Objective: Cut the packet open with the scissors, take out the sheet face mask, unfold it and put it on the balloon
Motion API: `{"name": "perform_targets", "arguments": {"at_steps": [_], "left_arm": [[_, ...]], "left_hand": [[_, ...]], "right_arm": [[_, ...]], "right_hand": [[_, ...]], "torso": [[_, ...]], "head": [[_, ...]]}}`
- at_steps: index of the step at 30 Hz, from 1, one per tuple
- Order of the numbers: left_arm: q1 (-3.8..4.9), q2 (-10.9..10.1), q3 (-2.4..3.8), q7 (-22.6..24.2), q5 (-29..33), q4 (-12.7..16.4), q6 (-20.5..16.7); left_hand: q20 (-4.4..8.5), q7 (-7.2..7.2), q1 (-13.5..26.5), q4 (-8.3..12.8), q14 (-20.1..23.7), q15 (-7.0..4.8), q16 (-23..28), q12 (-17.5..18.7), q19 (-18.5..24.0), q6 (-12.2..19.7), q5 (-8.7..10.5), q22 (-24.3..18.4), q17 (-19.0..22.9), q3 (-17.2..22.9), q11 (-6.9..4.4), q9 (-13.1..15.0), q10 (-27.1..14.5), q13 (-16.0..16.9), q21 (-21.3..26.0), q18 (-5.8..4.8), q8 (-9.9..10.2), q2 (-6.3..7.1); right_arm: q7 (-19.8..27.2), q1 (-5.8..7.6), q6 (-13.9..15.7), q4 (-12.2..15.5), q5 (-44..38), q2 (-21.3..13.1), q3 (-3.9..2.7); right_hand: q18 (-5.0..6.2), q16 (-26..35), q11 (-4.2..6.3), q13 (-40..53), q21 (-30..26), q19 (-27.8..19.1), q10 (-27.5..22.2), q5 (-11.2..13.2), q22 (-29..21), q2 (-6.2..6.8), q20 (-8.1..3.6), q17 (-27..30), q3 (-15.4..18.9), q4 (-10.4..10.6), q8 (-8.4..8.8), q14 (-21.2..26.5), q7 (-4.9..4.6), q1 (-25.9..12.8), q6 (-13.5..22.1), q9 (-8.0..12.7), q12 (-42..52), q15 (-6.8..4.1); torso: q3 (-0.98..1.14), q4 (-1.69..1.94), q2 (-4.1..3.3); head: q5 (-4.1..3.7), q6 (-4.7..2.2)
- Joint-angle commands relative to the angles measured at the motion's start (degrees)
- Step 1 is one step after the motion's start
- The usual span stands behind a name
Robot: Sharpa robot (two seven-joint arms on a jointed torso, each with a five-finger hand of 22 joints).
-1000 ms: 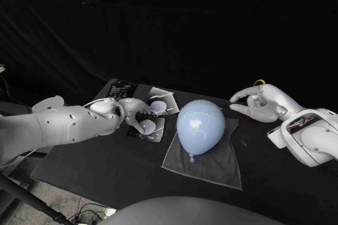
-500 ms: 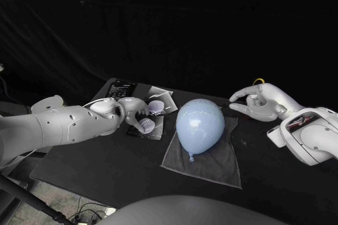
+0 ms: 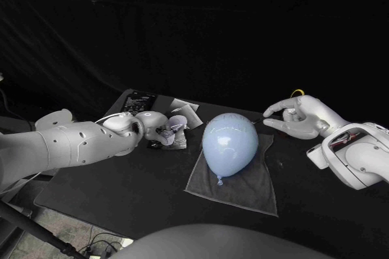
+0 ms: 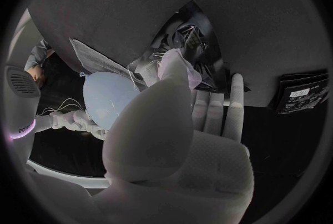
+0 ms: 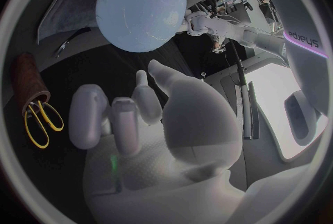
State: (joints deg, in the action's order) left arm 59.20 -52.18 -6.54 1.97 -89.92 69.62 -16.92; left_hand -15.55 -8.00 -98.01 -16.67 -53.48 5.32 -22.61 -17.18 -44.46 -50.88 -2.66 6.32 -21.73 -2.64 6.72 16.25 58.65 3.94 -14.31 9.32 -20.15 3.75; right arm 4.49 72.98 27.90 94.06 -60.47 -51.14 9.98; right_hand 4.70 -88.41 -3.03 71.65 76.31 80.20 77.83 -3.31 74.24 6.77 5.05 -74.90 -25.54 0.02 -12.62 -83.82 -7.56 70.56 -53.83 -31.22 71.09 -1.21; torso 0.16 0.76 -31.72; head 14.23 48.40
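**Counter** (image 3: 105,197): black top, carrying all the items below.

**Balloon** (image 3: 229,144): pale blue, lying on its side on the cloth at mid-counter, knotted end toward the robot. It also showed in the left wrist view (image 4: 107,96) and the right wrist view (image 5: 142,4).

**Cloth** (image 3: 243,189): grey, spread flat beneath the balloon, with its near edge reaching past the knot.

**Packet** (image 3: 180,138): dark and glossy, just beside the balloon on its left. It was tilted up off the counter in the left hand's grasp. Whether it had been cut could not be told. In the left wrist view (image 4: 197,40) its crumpled foil face stood beyond the fingertips.

**Left hand** (image 3: 154,126): closed on the packet, the thumb over its face and the fingers stretched along its underside, as the left wrist view (image 4: 180,140) showed.

**Right hand** (image 3: 295,119): raised to the right of the balloon and apart from it. Its fingers were loosely bent and clear of the thumb, holding nothing, which the right wrist view (image 5: 146,129) confirmed.

**Scissors** (image 5: 38,121): yellow-handled, standing in a brown holder (image 5: 28,76) behind the right hand. One yellow loop rose above that hand in the head view (image 3: 298,93).

**Black box** (image 3: 139,101): labelled, flat on the far left of the counter, behind the packet.
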Motion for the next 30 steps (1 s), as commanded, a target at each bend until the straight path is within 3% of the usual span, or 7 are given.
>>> {"name": "perform_targets", "arguments": {"at_steps": [1, 10, 17, 22, 30], "left_arm": [[-0.93, -0.1, -0.63, 0.7, 0.6, 0.0, 2.4], [-0.91, -1.2, -0.51, 5.7, 5.3, 1.0, -2.5], [-0.44, -3.0, 0.64, 9.9, 11.5, 3.6, -5.4], [0.92, -4.2, 1.59, 11.2, 15.1, 5.8, -5.1], [3.90, -5.6, 2.27, 12.0, 19.6, 9.1, -3.9]], "left_hand": [[0.07, 0.16, -0.5, 0.0, -0.8, 0.03, 0.4, 0.5, -0.6, -0.9, -0.10, 0.1, -0.2, 0.5, -0.01, -0.2, 1.0, -0.1, -0.3, 1.14, 0.3, -0.15], [0.26, 0.46, -2.1, -0.1, -4.0, -0.63, -0.5, 1.9, -2.6, -4.2, -0.08, 1.0, -1.1, 1.3, -0.50, -0.5, 5.5, -0.2, -2.1, 1.00, 0.1, -1.06], [-0.23, 0.33, -2.0, -0.1, -4.3, -0.79, -0.5, 2.8, -3.0, -5.5, -0.09, 1.3, -1.4, 1.5, -0.60, -0.7, 6.3, -0.2, -2.7, 0.81, 0.1, -1.38], [-0.50, 0.11, -1.5, -0.1, -4.0, -0.67, -0.3, 3.7, -2.9, -5.6, -0.08, 1.4, -1.5, 1.1, -0.41, -0.9, 6.2, -0.3, -2.9, 0.70, 0.5, -0.93], [-0.63, -0.04, -1.5, -0.1, -4.0, -0.62, -0.2, 4.4, -2.9, -5.8, -0.08, 1.5, -1.7, 1.0, -0.34, -1.1, 6.0, -0.3, -3.0, 0.65, 0.7, -0.89]], "right_arm": [[0.1, -0.01, -0.6, 0.1, 0.0, 0.0, -0.03], [0.2, -0.01, -0.6, 0.0, 0.1, 0.0, -0.03], [0.2, -0.01, -0.5, -0.1, 0.2, 0.0, -0.03], [0.2, -0.01, -0.4, -0.4, 0.3, 0.1, -0.03], [0.3, -0.01, -0.2, -0.9, 0.6, 0.3, -0.03]], "right_hand": [[-0.49, -0.3, 0.05, 0.0, -0.3, -0.5, 0.1, 0.2, 0.0, -0.35, 0.06, -10.6, -0.1, 0.4, -0.01, -5.2, -0.25, -0.2, 0.2, -0.1, 0.3, 0.23], [-0.44, -0.2, 0.06, -0.1, -0.5, -0.6, 0.0, 0.2, -0.2, -0.49, 0.07, -10.4, -0.1, 0.5, -0.05, -5.2, -0.24, -0.1, 0.2, -0.1, 0.2, 0.22], [-0.42, -0.2, 0.06, -0.1, -0.5, -0.6, 0.0, 0.2, -0.3, -0.55, 0.07, -10.3, -0.1, 0.6, -0.06, -5.2, -0.24, -0.1, 0.2, -0.1, 0.2, 0.22], [-0.42, -0.2, 0.06, -0.1, -0.5, -0.6, 0.0, 0.2, -0.3, -0.55, 0.07, -10.3, -0.1, 0.6, -0.06, -5.2, -0.24, -0.1, 0.2, -0.1, 0.2, 0.22], [-0.41, -0.2, 0.06, -0.3, -0.6, -0.7, -0.1, 0.2, -0.3, -0.68, 0.08, -10.4, -0.1, 0.7, -0.08, -5.2, -0.24, -0.1, 0.2, -0.1, 0.0, 0.22]], "torso": [[0.00, 0.01, -0.03], [0.01, 0.00, 0.02], [0.01, -0.01, 0.01], [0.03, -0.01, 0.02], [0.03, -0.08, -0.01]], "head": [[-0.04, -0.13], [-0.28, -0.45], [-0.68, -0.95], [-0.98, -1.37], [-1.46, -1.87]]}}
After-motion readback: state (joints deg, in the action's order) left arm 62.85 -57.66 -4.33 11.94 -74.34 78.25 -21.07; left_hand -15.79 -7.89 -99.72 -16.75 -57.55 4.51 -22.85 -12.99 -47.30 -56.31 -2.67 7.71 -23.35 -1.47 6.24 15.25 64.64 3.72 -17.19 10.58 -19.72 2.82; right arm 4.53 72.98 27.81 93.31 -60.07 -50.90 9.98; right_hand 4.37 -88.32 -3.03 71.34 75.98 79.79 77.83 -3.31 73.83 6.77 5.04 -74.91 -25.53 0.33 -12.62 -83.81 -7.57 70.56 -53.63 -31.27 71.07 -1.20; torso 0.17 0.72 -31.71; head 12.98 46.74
